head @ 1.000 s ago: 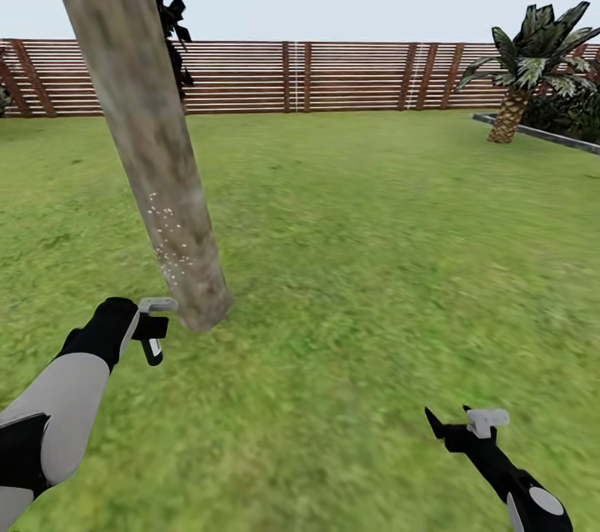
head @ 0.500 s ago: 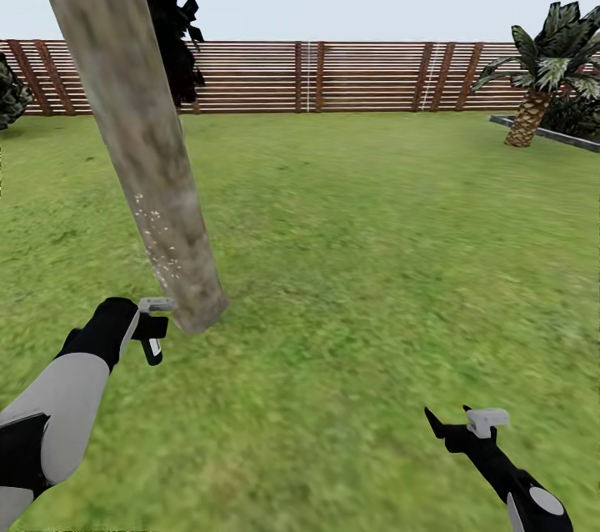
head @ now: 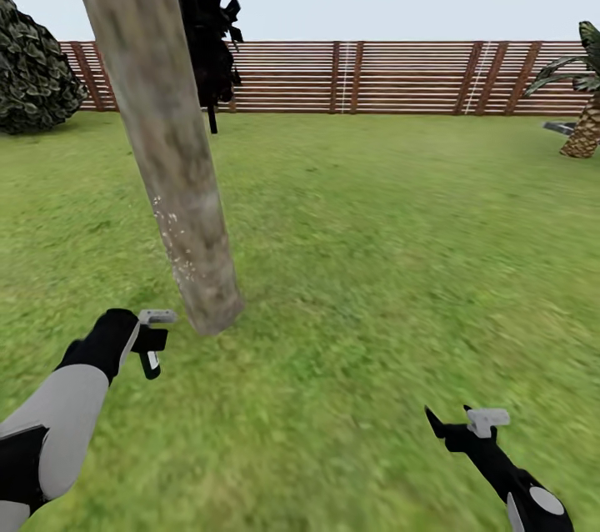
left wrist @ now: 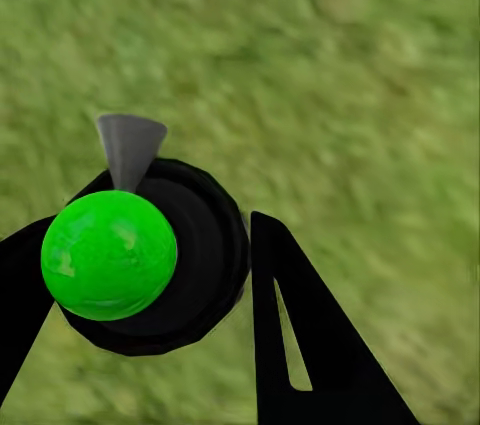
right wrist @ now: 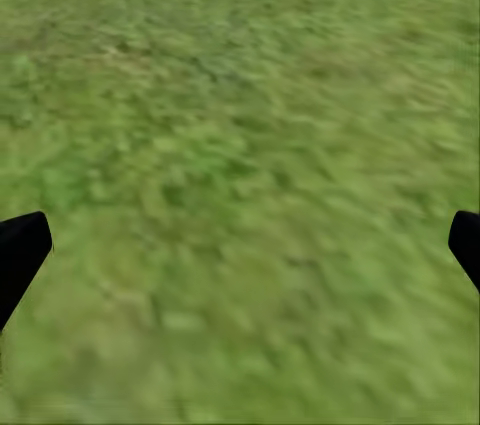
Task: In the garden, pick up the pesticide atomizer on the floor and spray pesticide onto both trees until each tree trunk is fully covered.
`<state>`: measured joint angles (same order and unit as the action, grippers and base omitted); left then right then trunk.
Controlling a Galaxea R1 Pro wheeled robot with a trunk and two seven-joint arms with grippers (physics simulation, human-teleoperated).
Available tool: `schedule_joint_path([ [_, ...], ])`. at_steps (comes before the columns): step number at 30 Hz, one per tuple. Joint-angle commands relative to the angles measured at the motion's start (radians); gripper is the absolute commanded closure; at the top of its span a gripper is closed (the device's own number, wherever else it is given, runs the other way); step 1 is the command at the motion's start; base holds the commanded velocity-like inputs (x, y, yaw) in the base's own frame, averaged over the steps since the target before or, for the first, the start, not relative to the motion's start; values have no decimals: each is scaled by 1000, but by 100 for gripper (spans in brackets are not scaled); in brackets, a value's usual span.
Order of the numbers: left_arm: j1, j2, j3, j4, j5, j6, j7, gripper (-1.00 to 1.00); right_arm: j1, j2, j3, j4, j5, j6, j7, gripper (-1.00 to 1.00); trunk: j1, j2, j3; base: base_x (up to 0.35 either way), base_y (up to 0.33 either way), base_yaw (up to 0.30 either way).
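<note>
left gripper holds atomizer at the trunk foot

left gripper is clamped on the atomizer, your fingers pinching its dark body, likely so the nozzle faces the trunk. the trunk base sits just ahead of it, close but apart, with white pesticide specks low on the bark. your right gripper hangs wide open and empty over grass.

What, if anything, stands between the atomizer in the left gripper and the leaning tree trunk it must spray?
Nothing visible: only open grass separates the atomizer in the left gripper from the trunk.
</note>
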<state>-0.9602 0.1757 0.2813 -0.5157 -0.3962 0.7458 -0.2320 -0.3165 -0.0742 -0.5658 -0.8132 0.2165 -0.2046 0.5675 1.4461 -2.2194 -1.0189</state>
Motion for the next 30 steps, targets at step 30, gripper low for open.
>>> schedule_joint_path([
  [30,37,-45,3,87,1,-149,-9,100,-1,-1,-5,-1,11,-7,5,-100,0,0,-1,29,-121,66],
])
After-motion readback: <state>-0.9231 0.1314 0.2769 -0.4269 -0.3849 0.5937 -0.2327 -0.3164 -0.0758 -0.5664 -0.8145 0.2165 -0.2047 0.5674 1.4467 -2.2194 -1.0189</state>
